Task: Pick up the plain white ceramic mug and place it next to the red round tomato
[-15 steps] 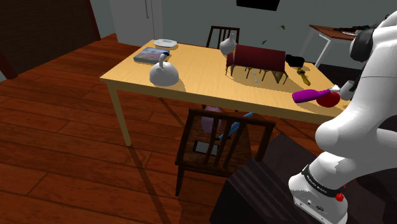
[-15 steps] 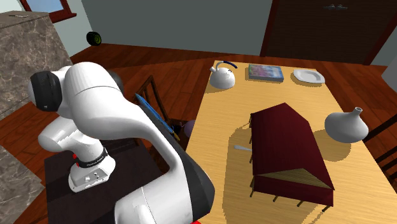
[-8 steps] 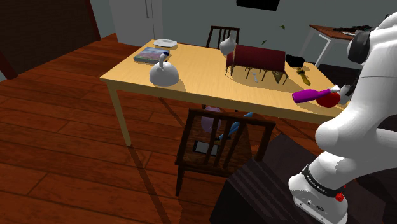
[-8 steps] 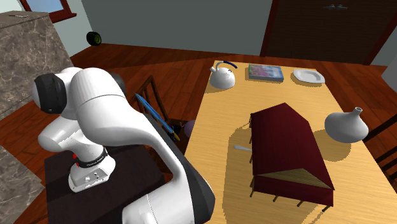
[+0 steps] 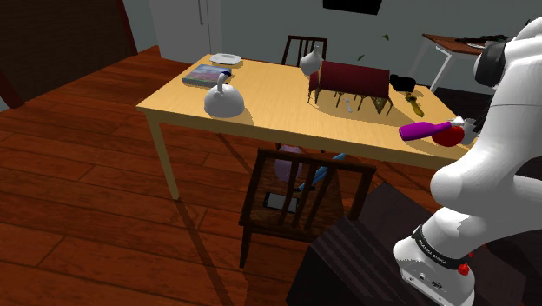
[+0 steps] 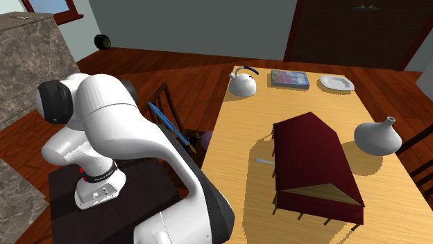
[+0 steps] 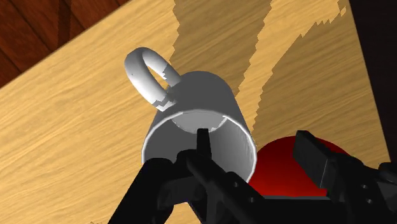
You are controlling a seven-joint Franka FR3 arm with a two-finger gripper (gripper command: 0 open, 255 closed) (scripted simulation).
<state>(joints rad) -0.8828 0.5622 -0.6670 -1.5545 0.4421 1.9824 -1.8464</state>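
Note:
A plain white mug (image 7: 197, 121) stands on the wooden table (image 7: 76, 146), its handle pointing away from the red tomato (image 7: 280, 168), which sits right against its side. My gripper (image 7: 254, 141) is open above them: one black finger (image 7: 202, 145) hangs inside the mug's mouth, and the other hangs over the tomato, clear of the mug's wall. In the shoulder view the tomato (image 5: 447, 135) lies near the table's right end, with a bit of the white mug (image 5: 465, 126) beside it, partly hidden by my arm.
A purple object (image 5: 419, 130) lies against the tomato. Farther along the table stand a dark red house-shaped box (image 6: 316, 163), a white vase (image 6: 377, 136), a white kettle (image 5: 224, 100), a book (image 5: 207, 75) and a plate (image 5: 226, 59). A wooden chair (image 5: 295, 196) is tucked in below.
The gripper has gone from shut to open, letting go of the mug. In the shoulder view the mug has edged slightly toward the tomato. The arm's upper part shifted a little.

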